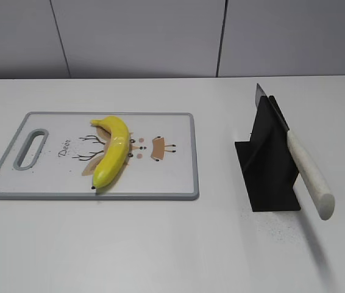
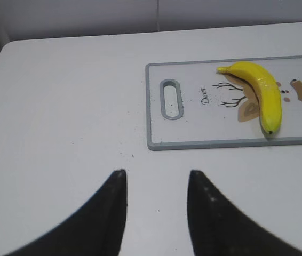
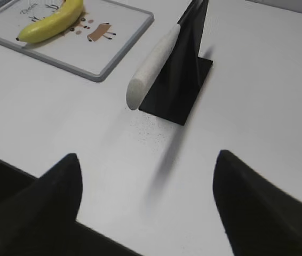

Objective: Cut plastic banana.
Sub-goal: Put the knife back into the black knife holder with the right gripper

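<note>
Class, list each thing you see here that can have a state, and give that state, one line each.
banana: whole, uncut, lying on the cutting board
knife: resting in the black stand, handle free
left gripper: open, empty
right gripper: open, empty

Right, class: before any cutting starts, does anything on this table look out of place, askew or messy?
Nothing is damaged. The banana lies whole on the cutting board, and the knife rests slanted in its black stand. The only oddity is a scatter of fine dark specks on the table near the stand's base.
</note>
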